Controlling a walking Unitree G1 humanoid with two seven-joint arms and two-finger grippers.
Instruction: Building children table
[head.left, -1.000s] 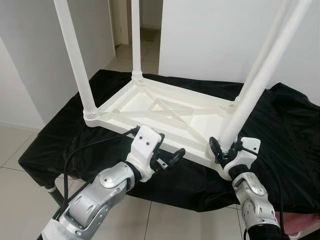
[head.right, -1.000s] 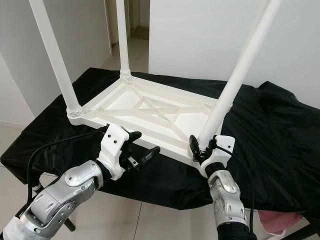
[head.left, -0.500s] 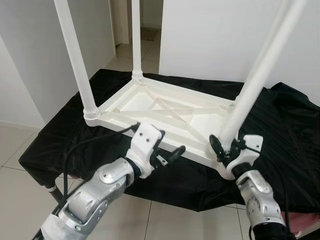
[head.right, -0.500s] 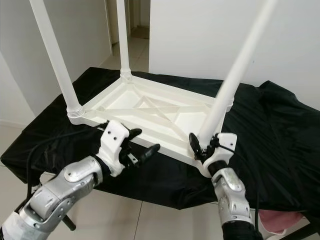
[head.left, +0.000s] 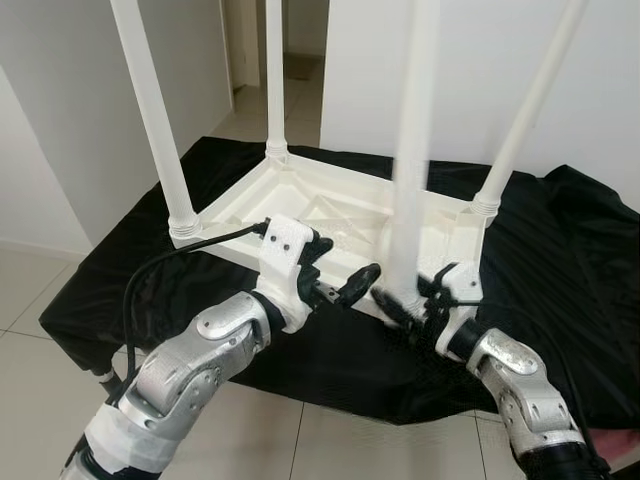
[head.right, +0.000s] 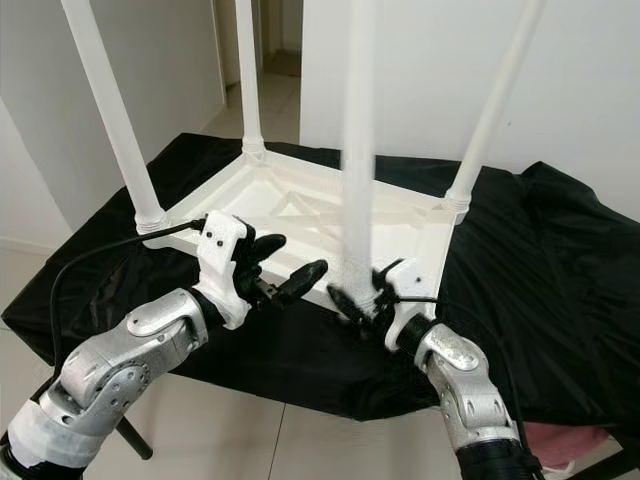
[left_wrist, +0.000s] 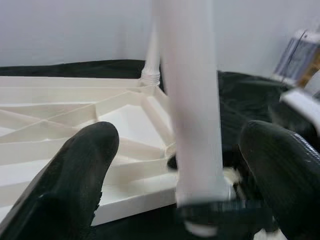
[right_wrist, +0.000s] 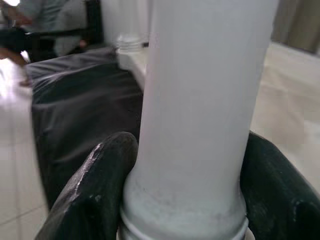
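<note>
The white plastic table top (head.left: 300, 205) lies upside down on a black cloth (head.left: 560, 270). Three white legs stand in its corners: near left (head.left: 150, 110), far left (head.left: 273, 80) and far right (head.left: 530, 100). My right gripper (head.left: 405, 305) is shut on the foot of a loose fourth leg (head.left: 412, 150). That leg stands upright and blurred over the top's front edge, with the fingers (right_wrist: 95, 195) clamped on either side of it (right_wrist: 200, 100). My left gripper (head.left: 340, 285) is open just to its left, and the leg (left_wrist: 192, 100) stands just beyond its fingertips (left_wrist: 75, 185).
The cloth-covered stand ends at a front edge (head.left: 330, 385) right before me, with tiled floor (head.left: 40, 400) below. White walls stand behind and at the left, with a doorway (head.left: 300, 40) between them. A pink object (head.left: 612, 442) shows at the lower right.
My right gripper has swung the loose leg leftward from the near right corner and brought it from tilted to upright. My left gripper has risen closer to the leg's foot.
</note>
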